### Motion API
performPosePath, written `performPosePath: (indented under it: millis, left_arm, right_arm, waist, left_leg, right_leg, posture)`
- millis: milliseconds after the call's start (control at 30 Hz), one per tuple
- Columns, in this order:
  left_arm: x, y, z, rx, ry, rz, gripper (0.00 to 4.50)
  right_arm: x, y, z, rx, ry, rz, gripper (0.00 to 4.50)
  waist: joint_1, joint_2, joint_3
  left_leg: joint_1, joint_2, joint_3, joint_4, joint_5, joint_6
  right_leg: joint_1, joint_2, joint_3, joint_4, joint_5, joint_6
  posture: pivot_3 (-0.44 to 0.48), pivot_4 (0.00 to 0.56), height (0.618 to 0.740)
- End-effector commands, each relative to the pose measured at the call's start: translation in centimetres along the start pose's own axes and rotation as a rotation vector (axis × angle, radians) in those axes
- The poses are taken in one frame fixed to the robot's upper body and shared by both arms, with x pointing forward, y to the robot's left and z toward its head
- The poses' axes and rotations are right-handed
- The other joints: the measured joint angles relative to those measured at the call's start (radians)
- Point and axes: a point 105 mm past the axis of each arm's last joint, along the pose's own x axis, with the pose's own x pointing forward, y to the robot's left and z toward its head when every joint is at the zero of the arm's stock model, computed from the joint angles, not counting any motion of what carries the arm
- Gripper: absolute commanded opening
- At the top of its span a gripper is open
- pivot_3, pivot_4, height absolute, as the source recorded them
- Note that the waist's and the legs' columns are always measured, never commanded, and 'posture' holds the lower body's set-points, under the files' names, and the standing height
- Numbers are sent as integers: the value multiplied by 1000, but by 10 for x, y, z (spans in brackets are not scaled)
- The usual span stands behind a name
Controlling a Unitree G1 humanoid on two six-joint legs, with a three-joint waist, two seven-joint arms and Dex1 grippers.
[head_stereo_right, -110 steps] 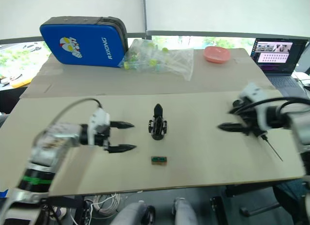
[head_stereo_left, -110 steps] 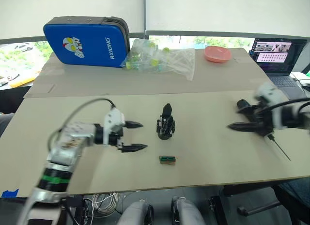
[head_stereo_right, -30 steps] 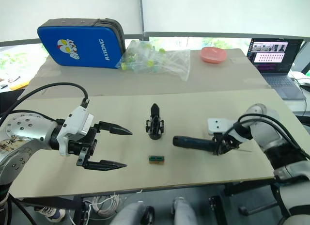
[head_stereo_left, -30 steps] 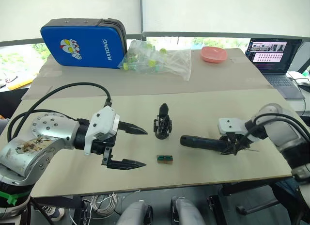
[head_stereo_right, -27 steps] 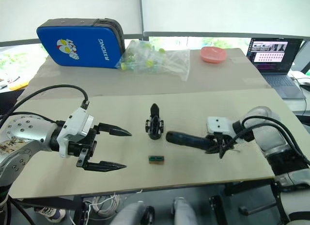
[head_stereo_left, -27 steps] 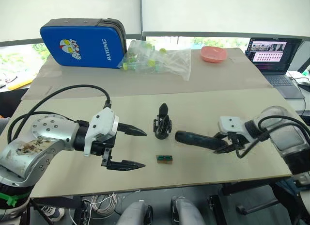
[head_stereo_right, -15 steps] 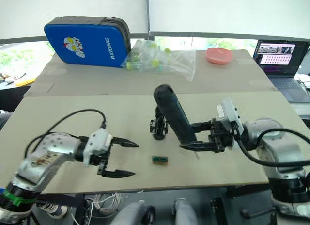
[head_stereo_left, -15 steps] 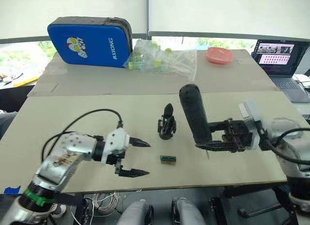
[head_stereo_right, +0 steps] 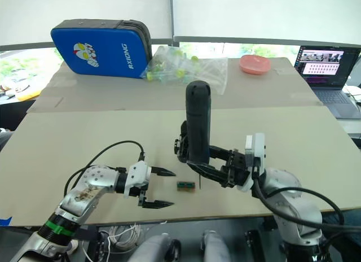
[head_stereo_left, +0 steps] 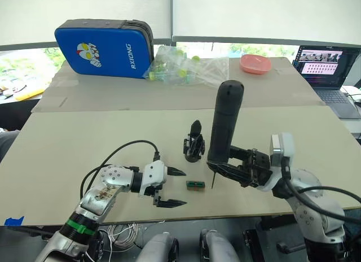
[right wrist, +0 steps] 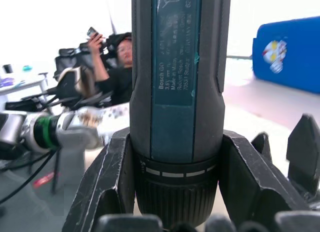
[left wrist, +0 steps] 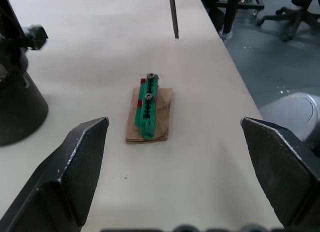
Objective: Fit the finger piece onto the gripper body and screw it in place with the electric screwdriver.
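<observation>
Now that the electric screwdriver [head_stereo_left: 224,126] has swung from tilted to near upright, bit down, w/ right gripper [head_stereo_left: 240,167] jaws clamped on its lower barrel, the tip hangs just beside the green-and-black block [head_stereo_left: 195,185] and near the gripper body [head_stereo_left: 193,147] on the desk [head_stereo_left: 84,138]. Left gripper [head_stereo_left: 172,187] has pulled in low, jaws apart & empty, facing the block. Driver looks ready, and no separate finger piece can be picked out, so it's probably already set on the gripper body.

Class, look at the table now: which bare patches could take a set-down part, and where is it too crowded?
Free: the near board's left stretch, beyond the left tool, and its right end toward the laptop. Crowded: the middle, where the gripper body, green block and upright electric screwdriver in the right tool cluster.
</observation>
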Motion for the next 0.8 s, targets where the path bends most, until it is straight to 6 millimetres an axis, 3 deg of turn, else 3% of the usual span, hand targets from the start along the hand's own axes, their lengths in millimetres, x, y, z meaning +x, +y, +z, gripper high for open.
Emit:
performPosePath:
  millis: [33, 800]
  left_arm:
    - [5, 5, 5, 44, -27, -1, 4500]
    - [22, 13, 4, 44, -67, 3, 4500]
  right_arm:
    - [8, 11, 19, -153, -87, -20, 1897]
    - [14, 9, 1, -164, -83, -13, 1897]
  waist:
    - [-1, 0, 0]
    - [-2, 0, 0]
  left_leg:
    - [0, 0, 0, 0, 0, 0]
    - [4, 0, 0, 0, 0, 0]
  right_leg:
    - [0, 0, 0, 0, 0, 0]
    - [3, 1, 0, 0, 0, 0]
  posture:
    - [0, 150, 740]
    - [0, 150, 740]
